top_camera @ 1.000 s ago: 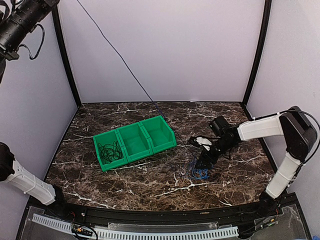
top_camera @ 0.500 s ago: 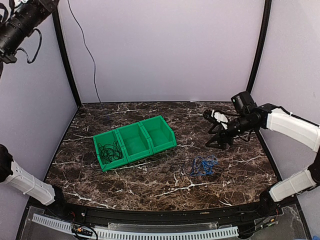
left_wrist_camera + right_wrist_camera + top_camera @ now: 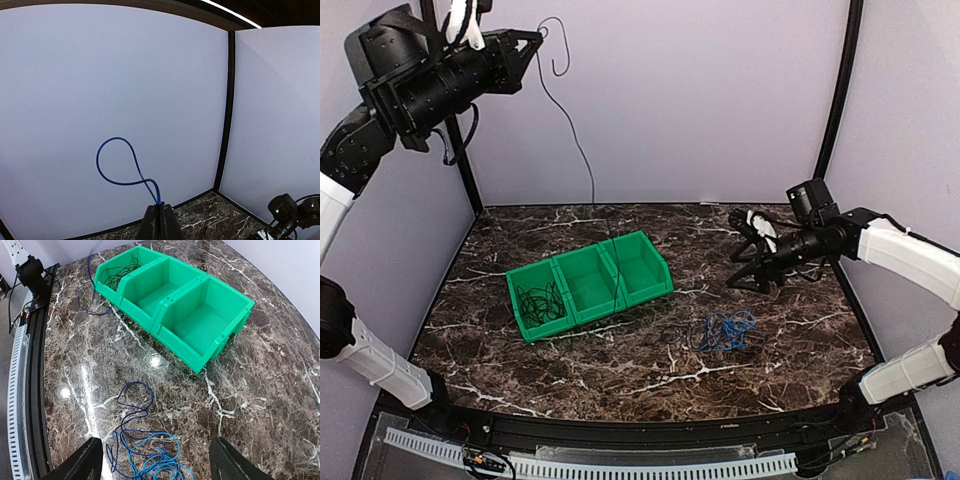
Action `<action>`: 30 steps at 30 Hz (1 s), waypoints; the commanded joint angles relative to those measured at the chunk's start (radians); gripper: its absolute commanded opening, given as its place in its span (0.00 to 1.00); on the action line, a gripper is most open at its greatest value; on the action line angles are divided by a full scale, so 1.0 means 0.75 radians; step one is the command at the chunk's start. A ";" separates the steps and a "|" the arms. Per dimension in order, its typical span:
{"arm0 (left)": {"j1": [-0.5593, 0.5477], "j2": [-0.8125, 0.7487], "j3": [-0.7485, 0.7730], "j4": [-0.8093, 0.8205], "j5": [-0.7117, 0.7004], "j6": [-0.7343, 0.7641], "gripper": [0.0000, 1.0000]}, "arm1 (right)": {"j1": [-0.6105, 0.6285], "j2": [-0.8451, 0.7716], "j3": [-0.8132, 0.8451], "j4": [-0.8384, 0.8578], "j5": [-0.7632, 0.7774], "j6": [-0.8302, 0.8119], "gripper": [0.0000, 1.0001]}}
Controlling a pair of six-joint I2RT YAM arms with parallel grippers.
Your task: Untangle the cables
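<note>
My left gripper (image 3: 534,44) is raised high at the upper left, shut on a thin dark blue cable (image 3: 570,130). That cable loops past the fingertips and hangs slack toward the table. The left wrist view shows the loop (image 3: 114,161) rising from the shut left gripper (image 3: 160,207). A tangle of bright and dark blue cables (image 3: 721,331) lies on the marble right of the green bins (image 3: 638,258). Black cables (image 3: 540,302) fill the left compartment. My right gripper (image 3: 750,268) hovers open beyond the tangle, holding nothing. Its wrist view shows the blue cables (image 3: 150,452) between the open fingers (image 3: 82,465).
The three-compartment green bin (image 3: 220,320) sits mid-table; its middle and right compartments hold nothing. A dark blue strand (image 3: 90,287) runs beside the bin's black-cable end. A black rail (image 3: 32,365) borders the table's near edge. Pale walls enclose three sides.
The left arm swung into view and the cable, taut a second ago, now hangs slack from it. The right gripper rose from the blue tangle.
</note>
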 commanded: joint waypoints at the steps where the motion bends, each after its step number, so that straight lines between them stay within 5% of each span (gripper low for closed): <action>1: -0.001 -0.137 0.070 0.169 -0.026 0.060 0.00 | 0.006 -0.056 -0.084 0.088 0.007 0.021 0.75; 6: -0.001 -0.129 0.081 0.368 0.174 0.085 0.01 | -0.038 -0.120 -0.200 0.170 0.021 0.044 0.74; 13: -0.002 -0.037 0.092 0.715 0.225 0.076 0.01 | -0.174 -0.229 -0.446 0.398 -0.011 0.086 0.77; 23: -0.001 0.138 0.294 0.780 0.533 -0.198 0.02 | -0.184 -0.212 -0.473 0.433 -0.052 0.082 0.78; 30: -0.001 0.182 0.325 0.814 0.518 -0.160 0.02 | -0.184 -0.206 -0.473 0.433 -0.049 0.076 0.78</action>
